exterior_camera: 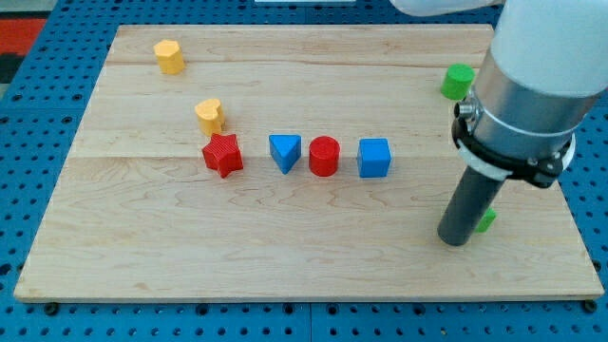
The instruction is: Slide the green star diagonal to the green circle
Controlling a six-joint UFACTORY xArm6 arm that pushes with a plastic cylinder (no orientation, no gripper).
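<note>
The green circle is a short cylinder near the board's right edge, toward the view's top. A second green block, which I take for the green star, shows only as a small sliver at the lower right, mostly hidden behind the rod. My tip rests on the board right beside that sliver, on its left side, apparently touching it. The arm's grey and white body covers the area between the two green blocks.
In a row across the middle stand a red star, a blue triangle, a red cylinder and a blue cube. A yellow heart and a yellow hexagon sit upper left. The board's right edge is well away from my tip.
</note>
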